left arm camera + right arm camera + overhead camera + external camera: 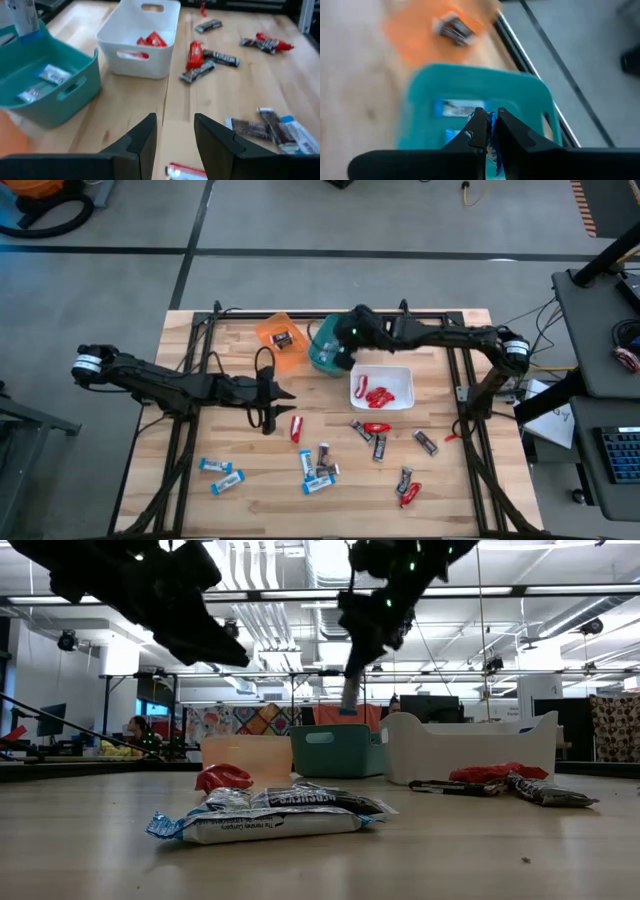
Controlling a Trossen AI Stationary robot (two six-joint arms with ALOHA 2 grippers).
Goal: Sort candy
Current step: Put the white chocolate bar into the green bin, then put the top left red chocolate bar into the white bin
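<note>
My right gripper (337,348) hangs over the teal bin (325,355) at the back of the table, shut on a light blue-and-white candy (350,692). That bin holds two more blue-and-white candies (52,74). The white bin (400,402) holds red candies (150,39), and the orange bin (283,340) holds a dark one (452,27). My left gripper (175,142) stands open above bare table left of centre, just short of a red candy (185,171). Several red, dark and blue-and-white candies (318,465) lie loose on the near half of the table. My right gripper pinches the blue-and-white candy by its upper end (490,131) between its two fingers, which slant down from the table's right side. The candy hangs upright below the fingers (22,17), clear of the teal bin and above its opening.
The three bins stand close together at the back centre. Two blue-and-white candies (220,473) lie near the front left, and red and dark ones (408,485) near the front right. Black frame rails (470,430) run along the table's sides.
</note>
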